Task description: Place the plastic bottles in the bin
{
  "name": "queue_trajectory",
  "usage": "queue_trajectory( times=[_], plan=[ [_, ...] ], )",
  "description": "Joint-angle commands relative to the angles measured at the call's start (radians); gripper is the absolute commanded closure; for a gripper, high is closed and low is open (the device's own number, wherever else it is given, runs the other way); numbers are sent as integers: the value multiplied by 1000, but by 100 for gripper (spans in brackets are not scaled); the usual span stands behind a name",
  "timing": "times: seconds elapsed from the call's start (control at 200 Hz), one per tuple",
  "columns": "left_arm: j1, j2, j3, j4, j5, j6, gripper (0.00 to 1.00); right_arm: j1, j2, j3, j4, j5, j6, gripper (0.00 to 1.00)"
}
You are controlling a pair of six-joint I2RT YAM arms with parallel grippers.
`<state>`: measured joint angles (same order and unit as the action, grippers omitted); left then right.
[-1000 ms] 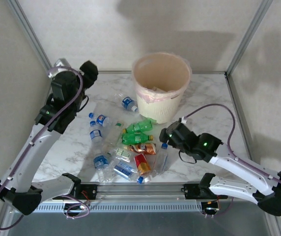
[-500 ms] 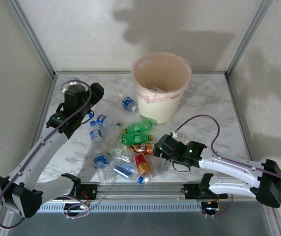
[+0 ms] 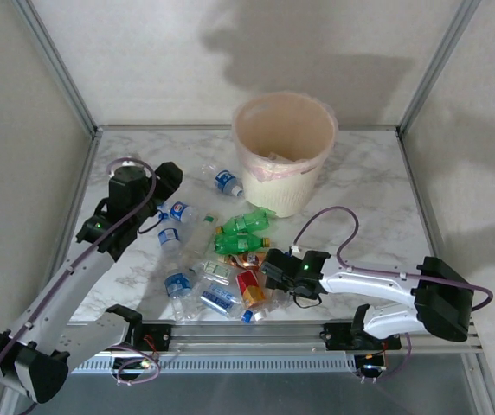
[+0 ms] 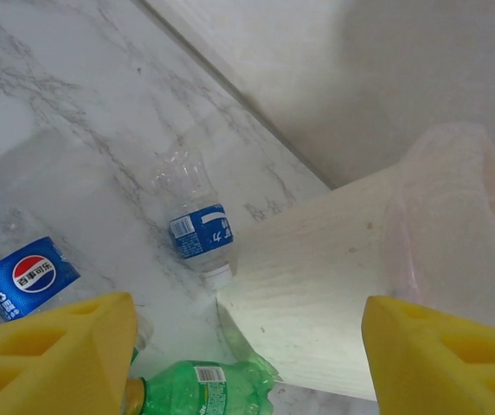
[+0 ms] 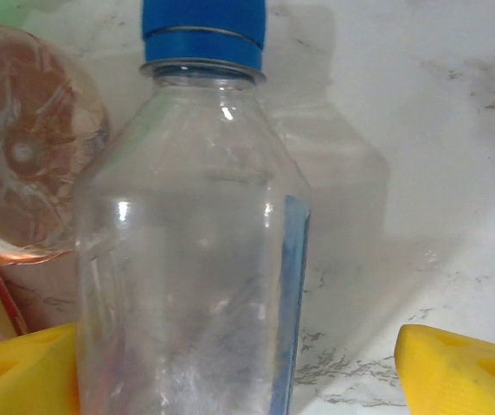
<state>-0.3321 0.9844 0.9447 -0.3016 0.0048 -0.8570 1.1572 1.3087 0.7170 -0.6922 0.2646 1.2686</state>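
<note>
While loose on the table, roughly twelve plastic bottles, one bin.

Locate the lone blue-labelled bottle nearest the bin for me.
Top view: the blue-labelled bottle lies on its side on the table at the left foot of the bin. The left wrist view shows its cap end close to the bin wall.

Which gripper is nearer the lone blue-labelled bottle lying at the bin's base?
Left. The left gripper sits just left of the bottle, facing it. The right gripper is down at the near right edge of the pile, most of which lies between.
</note>
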Motion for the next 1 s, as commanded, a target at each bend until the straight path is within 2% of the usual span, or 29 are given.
queue_trajectory(
  times=[0.0, 0.411, 0.536, 0.826, 0.991],
  plan=[
    [8, -22, -24, -30, 0, 12, 30, 7, 24, 35, -21, 27, 16, 13],
    [7, -9, -69, -9, -3, -20, 28, -70, 70, 3, 60, 16, -44, 26],
    [8, -11, -82, -10, 1, -13, 24, -92, 66, -17, 79, 6, -52, 35],
    [7, -24, -90, -16, -5, 5, 21, -94, 9, -21, 56, 32, -33, 48],
    [7, -25, -68, -29, -20, 10, 21, -84, -112, -9, 33, 84, -29, 51]
  ],
)
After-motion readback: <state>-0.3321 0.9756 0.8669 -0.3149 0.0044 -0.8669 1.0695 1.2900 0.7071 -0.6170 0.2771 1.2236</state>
